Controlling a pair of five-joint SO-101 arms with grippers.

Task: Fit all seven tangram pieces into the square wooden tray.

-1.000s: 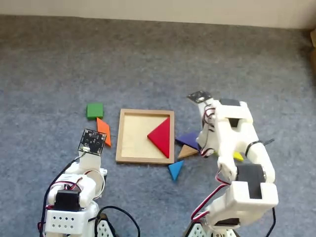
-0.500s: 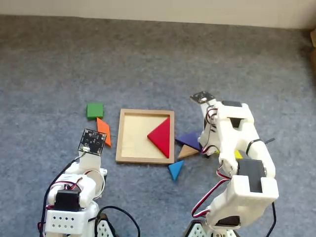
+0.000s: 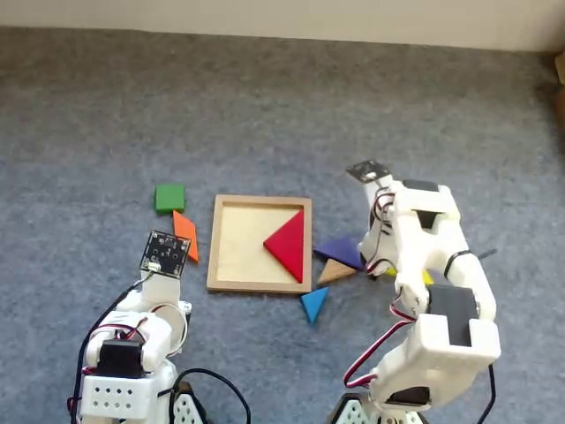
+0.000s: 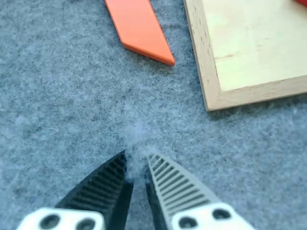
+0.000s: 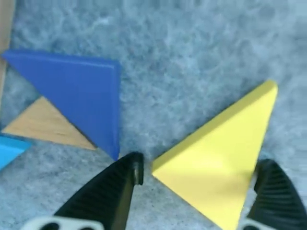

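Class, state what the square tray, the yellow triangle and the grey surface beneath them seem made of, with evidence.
Tray: likely pale unfinished wood; faint grain shows. Yellow triangle: probably painted wood, smooth matte coat, crisp thick edges; plastic cannot be excluded. Grey surface: felt or short carpet, visibly fuzzy fibres.

You see a fuzzy grey cloth surface (image 3: 265,106), a tray (image 4: 204,72) of smooth pale wood, a matt-painted yellow triangle (image 5: 220,167), and a left pincer (image 4: 136,160) of ribbed plastic.

an indoor room (home or office, unclear): grey carpet (image 3: 106,115) meets pale wall (image 3: 265,16).
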